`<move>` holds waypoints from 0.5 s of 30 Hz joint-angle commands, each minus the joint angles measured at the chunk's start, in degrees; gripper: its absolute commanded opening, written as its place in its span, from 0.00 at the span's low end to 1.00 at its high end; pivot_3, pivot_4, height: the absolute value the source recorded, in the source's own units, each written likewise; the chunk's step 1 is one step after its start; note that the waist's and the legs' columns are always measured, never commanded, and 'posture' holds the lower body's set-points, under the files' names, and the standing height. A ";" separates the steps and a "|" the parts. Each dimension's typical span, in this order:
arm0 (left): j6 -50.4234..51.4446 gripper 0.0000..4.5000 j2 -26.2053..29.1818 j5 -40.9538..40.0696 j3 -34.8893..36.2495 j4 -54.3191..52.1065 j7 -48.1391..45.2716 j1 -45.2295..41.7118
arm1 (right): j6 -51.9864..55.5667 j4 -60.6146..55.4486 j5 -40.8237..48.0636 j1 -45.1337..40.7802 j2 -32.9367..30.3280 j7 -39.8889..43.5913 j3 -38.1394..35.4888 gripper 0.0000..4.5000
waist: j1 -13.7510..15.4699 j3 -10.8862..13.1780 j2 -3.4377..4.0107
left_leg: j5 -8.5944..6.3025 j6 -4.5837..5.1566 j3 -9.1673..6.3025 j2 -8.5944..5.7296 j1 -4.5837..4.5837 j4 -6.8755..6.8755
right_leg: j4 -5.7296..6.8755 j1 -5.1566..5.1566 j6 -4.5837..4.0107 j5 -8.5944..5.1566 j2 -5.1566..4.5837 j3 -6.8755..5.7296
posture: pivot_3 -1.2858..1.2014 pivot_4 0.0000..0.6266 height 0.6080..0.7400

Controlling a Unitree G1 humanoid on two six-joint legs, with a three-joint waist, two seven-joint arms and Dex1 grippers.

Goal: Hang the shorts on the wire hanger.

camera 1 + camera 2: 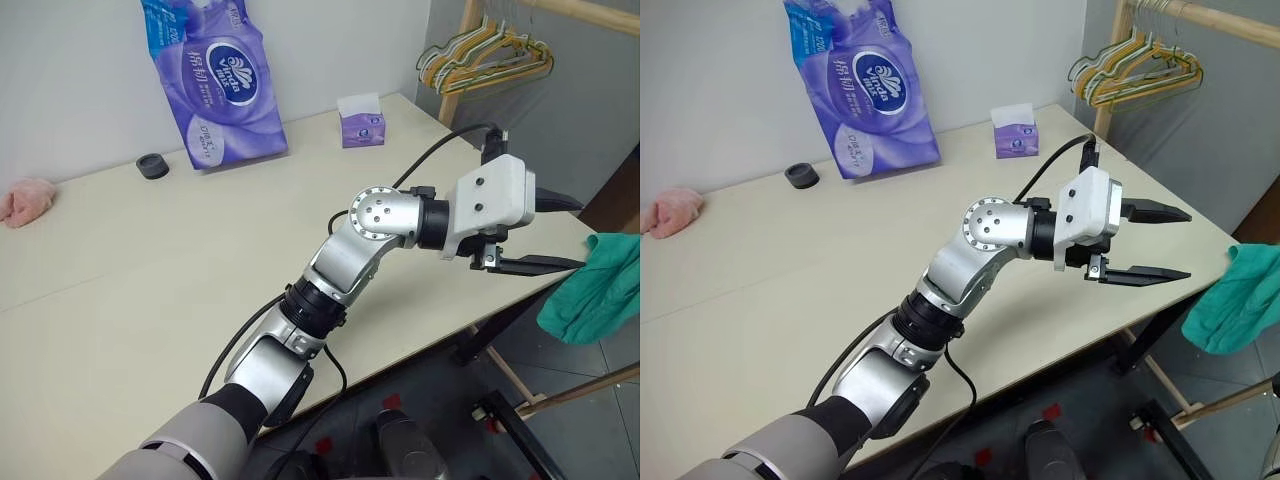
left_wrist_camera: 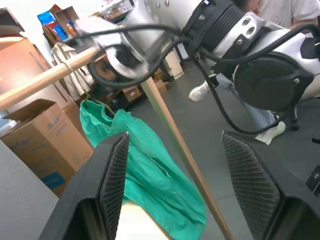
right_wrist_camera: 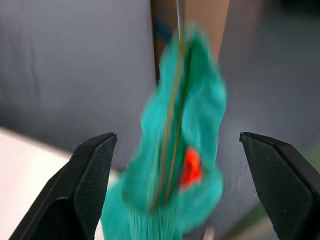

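Observation:
The teal-green shorts [image 1: 595,290] hang loose just past the table's right edge, beside a slanted wooden bar [image 2: 170,130]. My left gripper [image 1: 578,234] points level toward them over that edge, open and empty, a short way off. In the left wrist view the shorts [image 2: 145,170] lie beyond the fingers [image 2: 112,175]. The right gripper [image 3: 177,137] is open wide. The shorts [image 3: 200,115] hang ahead of it with gaps on both sides. A thin olive wire, the wire hanger [image 3: 172,115], runs down through the cloth; its hook is out of view.
The pale table [image 1: 150,300] carries a purple tissue-roll pack [image 1: 215,80], a small tissue box [image 1: 361,122], a black round cap [image 1: 152,166] and a pink cloth lump [image 1: 28,200]. A bunch of hangers [image 1: 485,55] hangs on a wooden rack. Cardboard boxes [image 2: 35,140] stand beyond.

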 commanded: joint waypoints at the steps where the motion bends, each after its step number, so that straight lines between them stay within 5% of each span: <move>1: -0.87 0.69 1.01 1.32 1.35 -0.20 2.10 -0.75 | -5.51 -9.45 0.46 1.68 0.98 2.42 5.01 0.93 | -0.02 -0.01 0.01 | 0.00 0.00 0.00 0.01 0.00 0.00 | 0.00 0.00 0.00 0.00 0.00 0.00 | 0.37 0.19 1.00; 7: 2.09 0.69 5.98 4.18 4.01 -0.35 8.18 1.59 | -19.49 -20.30 -0.06 10.24 2.75 8.72 12.98 0.93 | -0.38 -0.03 0.04 | 0.01 -0.01 -0.04 0.01 0.02 0.01 | 0.02 -0.01 0.03 0.00 0.00 -0.03 | 0.38 0.17 1.00; 15: 20.08 0.69 13.26 8.00 17.15 -14.03 30.65 18.57 | -38.91 -24.75 0.47 27.96 22.45 14.05 27.28 0.93 | 0.80 -0.59 -0.50 | -0.01 -0.21 -0.28 0.10 0.32 0.02 | 0.29 -0.09 -0.07 0.07 -0.01 -0.13 | 0.42 0.13 1.00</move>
